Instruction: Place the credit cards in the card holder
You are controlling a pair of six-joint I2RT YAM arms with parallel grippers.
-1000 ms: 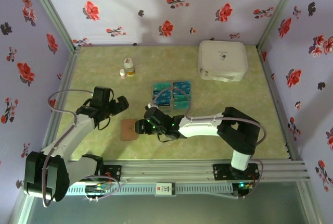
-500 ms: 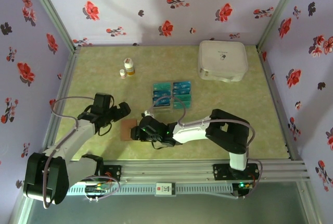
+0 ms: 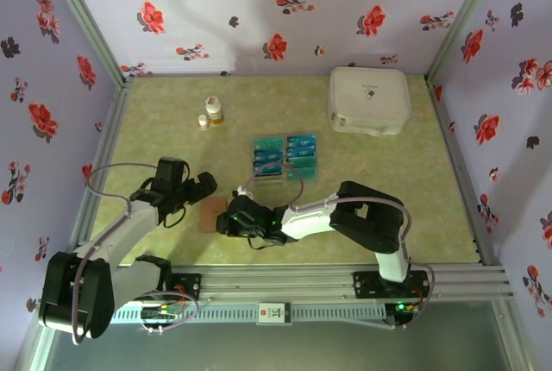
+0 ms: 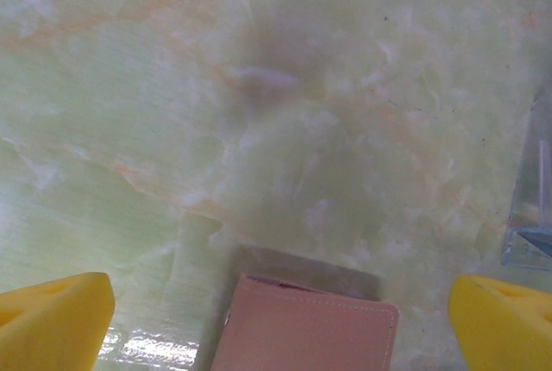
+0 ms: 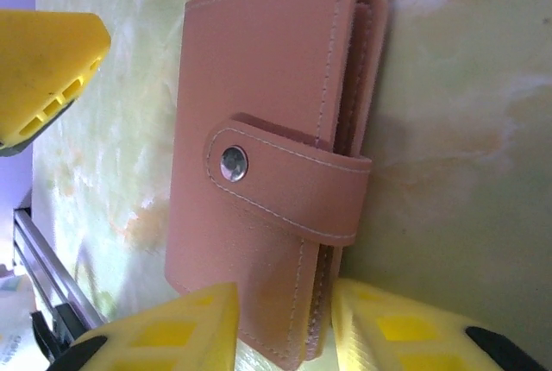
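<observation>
**Zero cards stowed, holder buttoned shut**

Work stands at the opening step, as I judge it: getting hold of the small flat pinkish-brown leather-like folding card holder (image 5: 267,129), which lies on the pale green marbled counter (image 3: 388,216). The right pincer (image 5: 285,311) straddles the end nearest its own fingers. Its jaws are drawn partway in and leather fills the gap between them, but whether they truly clamp it I cannot tell. The left pincer (image 3: 203,185) hangs released, jaws wide, just across the card holder from the right one.

The next move calls for one pincer to steady the card holder while the other frees the snap strap (image 5: 293,190), which is fastened over the fold. Until it lifts, no pocket can be reached.

The thin teal-blue rectangular credit cards (image 3: 285,157) lie in a tidy block well behind the right pincer, past its forearm. Two small bottles (image 3: 212,112) stand well beyond the left pincer, and a large white rounded-square case (image 3: 369,99) sits far to the right pincer's rear. Neither hinders. Two pincers crowding one small card holder is the likelier trouble.
</observation>
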